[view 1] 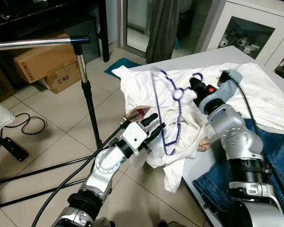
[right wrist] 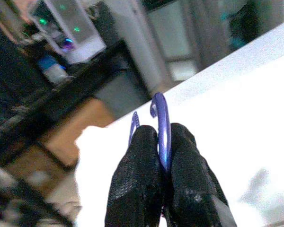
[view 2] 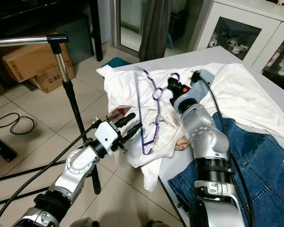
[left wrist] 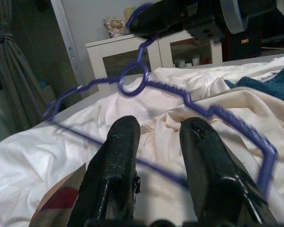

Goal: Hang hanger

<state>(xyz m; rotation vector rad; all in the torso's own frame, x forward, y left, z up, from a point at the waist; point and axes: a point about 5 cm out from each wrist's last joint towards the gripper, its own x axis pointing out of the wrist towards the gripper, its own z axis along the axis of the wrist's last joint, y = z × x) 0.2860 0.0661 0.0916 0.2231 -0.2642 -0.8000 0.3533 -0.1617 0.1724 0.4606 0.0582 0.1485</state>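
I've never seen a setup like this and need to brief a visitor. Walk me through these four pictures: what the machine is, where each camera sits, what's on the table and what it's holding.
This is a humanoid robot with two silver arms, each ending in two long black fingers. The two wide pictures come from a stereo camera on its head, looking down at the scene. The other two come from a camera on each wrist, looking along that arm's fingers.

A white table holds a heap of white cloth and a pair of blue jeans. A metal clothes rail on a stand is on the robot's left.

The right gripper is shut on the hook of a purple wire hanger, holding it up above the cloth. The left gripper is open, its fingers pointing at the hanger's lower bar without touching it.
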